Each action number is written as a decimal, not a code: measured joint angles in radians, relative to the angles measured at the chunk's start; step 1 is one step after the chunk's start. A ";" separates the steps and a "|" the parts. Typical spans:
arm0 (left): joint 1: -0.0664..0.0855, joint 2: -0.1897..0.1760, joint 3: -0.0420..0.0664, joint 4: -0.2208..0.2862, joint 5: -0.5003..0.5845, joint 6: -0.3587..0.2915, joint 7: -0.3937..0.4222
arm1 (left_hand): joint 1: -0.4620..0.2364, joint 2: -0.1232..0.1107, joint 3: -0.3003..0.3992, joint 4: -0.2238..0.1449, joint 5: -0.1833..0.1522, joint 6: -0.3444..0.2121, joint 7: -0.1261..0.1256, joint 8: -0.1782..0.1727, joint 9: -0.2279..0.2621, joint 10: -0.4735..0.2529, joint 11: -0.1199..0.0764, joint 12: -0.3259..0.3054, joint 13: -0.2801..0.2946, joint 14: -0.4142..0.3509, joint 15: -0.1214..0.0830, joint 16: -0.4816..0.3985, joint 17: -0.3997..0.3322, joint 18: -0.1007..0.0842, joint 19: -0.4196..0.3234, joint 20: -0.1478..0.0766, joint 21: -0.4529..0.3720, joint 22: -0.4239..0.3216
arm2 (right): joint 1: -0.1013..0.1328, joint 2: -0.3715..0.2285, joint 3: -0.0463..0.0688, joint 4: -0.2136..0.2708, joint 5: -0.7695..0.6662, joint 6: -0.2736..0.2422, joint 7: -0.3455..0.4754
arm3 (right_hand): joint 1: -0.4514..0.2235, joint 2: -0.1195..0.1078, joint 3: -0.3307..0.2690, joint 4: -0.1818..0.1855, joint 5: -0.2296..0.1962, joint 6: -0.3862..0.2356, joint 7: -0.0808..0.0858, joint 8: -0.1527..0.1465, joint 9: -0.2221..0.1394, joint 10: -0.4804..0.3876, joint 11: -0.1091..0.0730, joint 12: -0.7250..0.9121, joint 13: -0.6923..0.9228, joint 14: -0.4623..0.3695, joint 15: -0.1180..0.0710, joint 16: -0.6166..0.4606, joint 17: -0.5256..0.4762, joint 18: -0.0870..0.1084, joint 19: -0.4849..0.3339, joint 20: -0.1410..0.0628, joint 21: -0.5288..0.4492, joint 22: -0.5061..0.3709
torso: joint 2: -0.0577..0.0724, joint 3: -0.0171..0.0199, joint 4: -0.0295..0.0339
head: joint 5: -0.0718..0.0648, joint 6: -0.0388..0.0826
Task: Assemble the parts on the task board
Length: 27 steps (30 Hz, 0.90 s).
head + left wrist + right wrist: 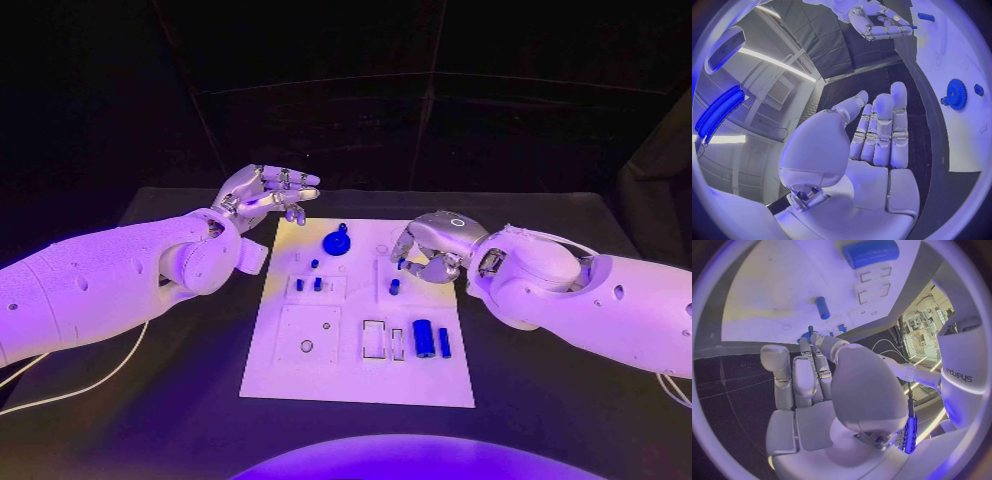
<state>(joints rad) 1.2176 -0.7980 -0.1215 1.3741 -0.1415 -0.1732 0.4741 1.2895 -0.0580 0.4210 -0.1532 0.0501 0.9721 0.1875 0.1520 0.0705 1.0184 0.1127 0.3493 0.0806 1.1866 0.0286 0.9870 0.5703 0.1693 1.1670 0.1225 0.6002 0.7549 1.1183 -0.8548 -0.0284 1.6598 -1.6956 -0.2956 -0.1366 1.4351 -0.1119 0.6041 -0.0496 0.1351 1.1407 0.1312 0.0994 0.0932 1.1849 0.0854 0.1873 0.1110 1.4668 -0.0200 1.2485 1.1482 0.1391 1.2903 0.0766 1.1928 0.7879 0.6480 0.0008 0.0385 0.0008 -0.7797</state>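
Lab: black-draped robot table (577,400)

Both arms are smooth white shells dotted with small dark screw holes, with rounded wrist housings. The left hand (267,193) and right hand (430,250) are silver, many-fingered, with segmented metal fingers. A pale cable (87,378) trails from the left arm.

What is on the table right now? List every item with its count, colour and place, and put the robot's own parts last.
table: one, black, under everything.
task board: one, white plate, middle of the table.
gear: one, blue, far end of the board, lying flat.
large cylinder: one, blue, near right part of the board.
thin rod: one, blue, just right of the large cylinder.
short peg: one, blue, mid-board, close to the right hand.
small pegs: two, blue, left of mid-board, side by side.
left hand: one, silver, raised off the board's far left corner, holding nothing.
right hand: one, silver, fingers curled, over the board's right edge; it holds a small blue peg.
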 measured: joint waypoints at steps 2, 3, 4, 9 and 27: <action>0.000 0.002 0.000 0.000 0.000 0.000 0.000 | 0.000 0.000 -0.003 -0.003 0.000 0.000 0.000 0.000 0.000 0.000 0.000 0.000 0.000 0.000 0.000 0.000 -0.001 0.000 0.000 0.000 0.000 -0.001 | 0.000 0.014 0.000 0.020 0.013 -0.003 0.002 | 0.000 0.000 0.000 0.000 0.000 0.000 0.000 0.000 0.000 0.000 0.000 -0.002 0.000 0.000 0.000 0.000 0.000 0.000 0.000 0.000 0.000 0.000 | 0.000 0.0000 0.0000 | 0.003 -0.002; 0.000 0.003 0.000 0.000 0.000 0.000 0.000 | 0.000 0.000 -0.003 -0.003 0.000 0.000 0.000 0.000 0.000 0.000 0.000 0.000 0.000 0.000 0.000 0.000 -0.001 0.000 0.000 0.000 0.000 -0.001 | 0.000 0.022 0.000 0.027 0.019 -0.003 0.003 | 0.000 0.000 0.000 0.000 0.000 0.000 0.000 0.000 0.000 0.000 0.000 -0.002 0.000 0.000 0.000 0.000 0.000 0.000 0.000 0.000 0.000 0.000 | 0.000 0.0000 0.0000 | 0.006 -0.003; 0.000 0.004 0.000 0.000 0.000 0.000 0.000 | 0.000 0.000 -0.003 -0.003 0.000 0.000 0.000 0.000 0.000 0.000 0.000 0.000 0.000 0.000 0.000 0.000 -0.001 0.000 0.000 0.000 0.000 -0.001 | 0.000 0.029 0.000 0.034 0.024 -0.004 0.005 | -0.003 0.001 0.000 0.000 0.000 -0.002 0.002 0.000 0.000 0.000 0.000 -0.002 0.000 0.000 0.000 0.000 0.000 0.000 0.000 0.000 0.000 0.000 | 0.000 -0.0001 0.0000 | 0.007 -0.004; 0.000 0.009 0.000 0.000 0.001 0.000 0.000 | 0.000 0.000 -0.003 -0.003 0.000 -0.001 0.001 0.000 0.000 0.000 0.000 0.000 0.000 0.000 0.000 0.000 -0.001 0.000 -0.002 0.002 0.000 -0.001 | 0.000 0.086 -0.001 0.048 0.045 -0.003 0.012 | -0.012 -0.001 0.001 -0.001 0.000 -0.004 0.004 0.000 0.000 0.000 0.000 -0.002 0.000 0.000 0.000 0.000 -0.002 0.000 0.000 0.000 0.000 0.000 | 0.001 -0.0006 0.0002 | 0.013 -0.003; 0.000 0.026 0.000 0.000 0.001 0.000 0.000 | 0.000 0.000 -0.006 0.000 0.000 -0.004 0.004 0.000 0.000 -0.004 0.004 0.000 -0.001 -0.004 0.004 0.000 -0.002 0.000 -0.003 0.003 -0.004 -0.002 | -0.083 0.225 -0.002 -0.022 0.054 0.041 0.032 | -0.026 -0.003 0.006 -0.006 -0.001 -0.005 0.005 -0.004 0.000 0.000 0.000 -0.001 0.000 0.000 0.000 0.000 -0.005 0.000 0.000 0.000 0.006 0.009 | 0.001 -0.0012 0.0019 | 0.054 -0.025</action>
<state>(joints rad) 1.2178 -0.7717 -0.1214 1.3743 -0.1402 -0.1737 0.4741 1.2895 -0.0580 0.4154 -0.1533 0.0501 0.9684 0.1911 0.1520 0.0704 1.0148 0.1164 0.3492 0.0796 1.1830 0.0323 0.9871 0.5680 0.1691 1.1640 0.1255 0.5964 0.7528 1.0354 -0.6297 -0.0307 1.6377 -1.6411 -0.2544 -0.1045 1.4088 -0.1144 0.6099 -0.0560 0.1338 1.1359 0.1359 0.0955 0.0929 1.1849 0.0854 0.1866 0.1113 1.4668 -0.0199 1.2484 1.1434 0.1395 1.2903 0.0766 1.1985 0.7971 0.6492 -0.0005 0.0405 0.0546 -0.8051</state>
